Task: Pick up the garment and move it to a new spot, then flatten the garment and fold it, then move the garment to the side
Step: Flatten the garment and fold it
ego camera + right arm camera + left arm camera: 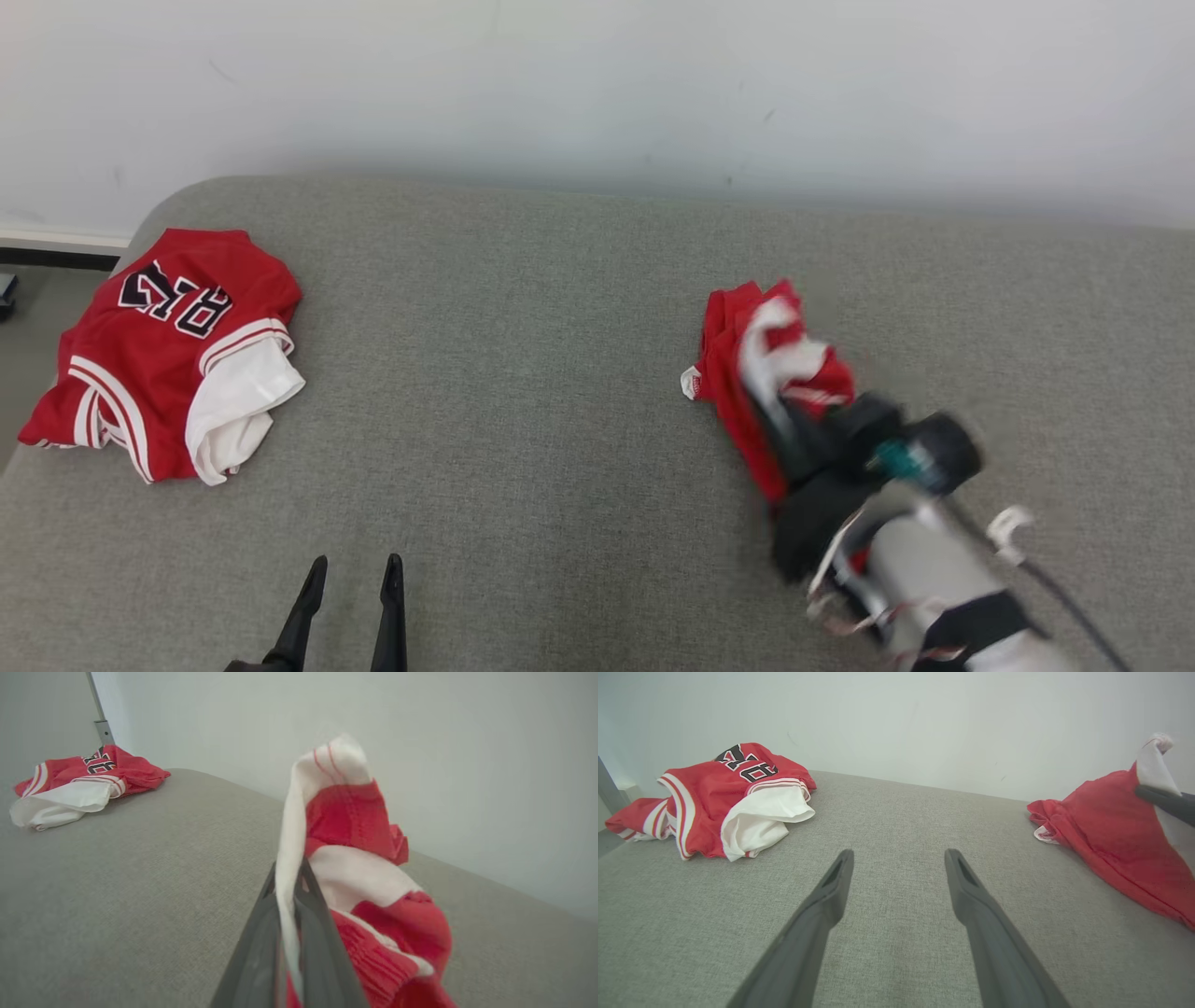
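Red-and-white garment (761,364) sits bunched at the right of the counter (523,420) in the head view, one end raised. Left wrist view: left claw (899,855) spread wide, holding nothing. Right wrist view: right claw (289,877) clamped on a white fold. Assessment: pick-up in progress; relocating, flattening, folding and setting aside remain.

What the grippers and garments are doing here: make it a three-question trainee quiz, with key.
1. True or false: the left gripper is shut on cloth.
2. The right gripper pinches the red-and-white garment by: A) a white band, B) a black numeral, C) a button.
3. Fill in: in the head view, the numbered red jersey lies toward the ____.
Key: 1 false; 2 A; 3 left.
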Robot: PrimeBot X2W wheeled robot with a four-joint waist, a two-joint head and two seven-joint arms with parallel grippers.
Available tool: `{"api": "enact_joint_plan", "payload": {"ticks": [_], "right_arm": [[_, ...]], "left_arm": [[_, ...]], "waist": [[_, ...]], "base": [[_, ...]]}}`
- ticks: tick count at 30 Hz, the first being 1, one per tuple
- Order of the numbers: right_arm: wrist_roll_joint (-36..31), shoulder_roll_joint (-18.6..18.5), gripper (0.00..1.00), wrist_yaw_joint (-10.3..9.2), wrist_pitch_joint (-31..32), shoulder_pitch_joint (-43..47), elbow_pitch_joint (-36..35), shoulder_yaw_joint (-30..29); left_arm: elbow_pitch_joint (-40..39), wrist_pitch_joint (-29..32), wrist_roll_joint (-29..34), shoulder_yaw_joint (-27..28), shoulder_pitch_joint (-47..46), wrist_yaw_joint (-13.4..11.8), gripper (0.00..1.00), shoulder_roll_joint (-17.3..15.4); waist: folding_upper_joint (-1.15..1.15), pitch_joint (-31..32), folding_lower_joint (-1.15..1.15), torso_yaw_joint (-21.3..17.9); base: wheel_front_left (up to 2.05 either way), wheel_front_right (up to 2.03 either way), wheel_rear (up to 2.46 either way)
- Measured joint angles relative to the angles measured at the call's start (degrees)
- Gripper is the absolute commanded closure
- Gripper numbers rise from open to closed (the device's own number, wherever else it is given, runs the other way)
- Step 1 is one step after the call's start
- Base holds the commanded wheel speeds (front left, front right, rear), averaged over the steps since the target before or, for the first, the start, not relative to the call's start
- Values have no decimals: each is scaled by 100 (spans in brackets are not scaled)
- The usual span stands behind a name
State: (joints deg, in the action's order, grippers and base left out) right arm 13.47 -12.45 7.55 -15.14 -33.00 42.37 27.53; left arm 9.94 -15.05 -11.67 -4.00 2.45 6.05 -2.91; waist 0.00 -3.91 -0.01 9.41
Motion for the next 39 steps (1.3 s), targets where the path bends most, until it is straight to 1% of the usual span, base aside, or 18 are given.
{"api": "enact_joint_plan", "payload": {"ticks": [6,10,12,15,20,24,28,34,37,39], "right_arm": [[57,397,100,0,1,447,-76,681],[111,504,100,0,1,592,107,965],[171,531,0,0,1,616,33,1001],[175,501,0,0,0,624,-307,912],[161,250,0,0,1,883,-1004,481],[110,79,0,0,1,1182,-1261,248],[97,-11,0,0,1,1490,-1318,268],[158,31,0,0,1,1799,-1291,369],[165,85,0,0,1,1847,-1159,397],[142,120,0,0,1,1818,-940,381]], "left_arm": [[15,0,-11,-19,19,-1,0,0],[30,0,-12,-8,22,-2,0,0],[31,0,-12,16,54,-8,0,0],[32,0,-11,65,116,-18,0,-1],[27,0,-10,91,222,-18,0,0],[9,0,-5,90,229,-25,0,-1],[-3,0,0,70,229,-27,0,0],[-27,0,0,56,227,-34,0,0],[-29,0,0,55,221,-47,0,-1],[-25,0,0,55,207,-47,0,0]], "waist": [[0,16,0,56],[0,51,0,75],[0,82,0,66],[0,119,0,14],[0,210,0,-105],[0,277,0,-203],[0,301,0,-245],[0,219,0,-212],[0,149,0,-187],[0,108,0,-167]], "base": [[0,0,0],[0,0,0],[0,0,0],[0,0,0],[0,0,0],[0,0,0],[0,0,0],[0,0,0],[0,0,0],[0,0,0]]}}
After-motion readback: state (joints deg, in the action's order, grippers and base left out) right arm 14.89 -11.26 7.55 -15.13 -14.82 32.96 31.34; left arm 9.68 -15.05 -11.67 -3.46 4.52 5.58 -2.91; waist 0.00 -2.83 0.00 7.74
